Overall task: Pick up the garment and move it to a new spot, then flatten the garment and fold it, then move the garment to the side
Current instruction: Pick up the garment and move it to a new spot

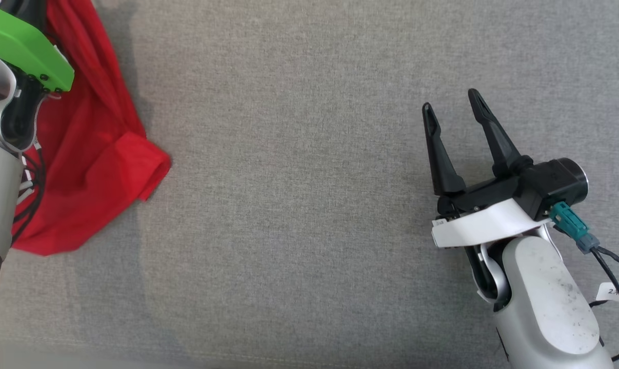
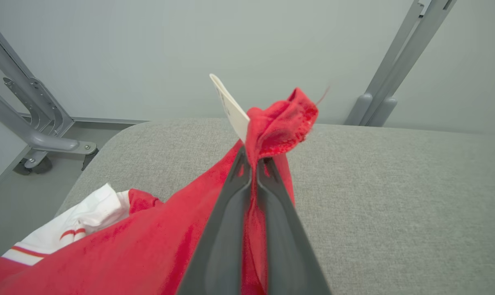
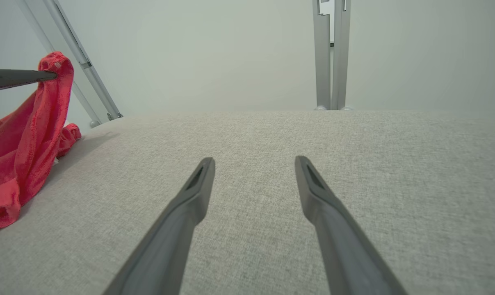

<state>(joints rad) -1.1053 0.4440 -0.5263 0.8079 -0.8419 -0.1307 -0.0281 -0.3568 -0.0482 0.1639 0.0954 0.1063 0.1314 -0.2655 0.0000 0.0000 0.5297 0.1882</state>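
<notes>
The garment point(image 1: 94, 154) is red cloth with a white striped part point(image 2: 73, 229) and a white label point(image 2: 231, 108). It hangs and drapes at the left of the grey surface. My left gripper point(image 2: 253, 162) is shut on a bunched edge of the garment point(image 2: 280, 123), lifted off the surface; in the right wrist view its dark fingers point(image 3: 21, 77) hold the red cloth point(image 3: 30, 139) up. In the head view the left arm with its green cover point(image 1: 22, 48) sits over the cloth. My right gripper point(image 1: 453, 102) stands open over bare surface at the right, fingers apart point(image 3: 253, 164), holding nothing.
The grey fabric surface point(image 1: 299, 179) stretches wide between the two arms. Grey metal frame legs point(image 2: 34, 119) stand beyond its far edge at the left, and more struts point(image 3: 331, 57) rise behind it against a pale wall. The surface's front edge point(image 1: 237, 356) runs along the bottom.
</notes>
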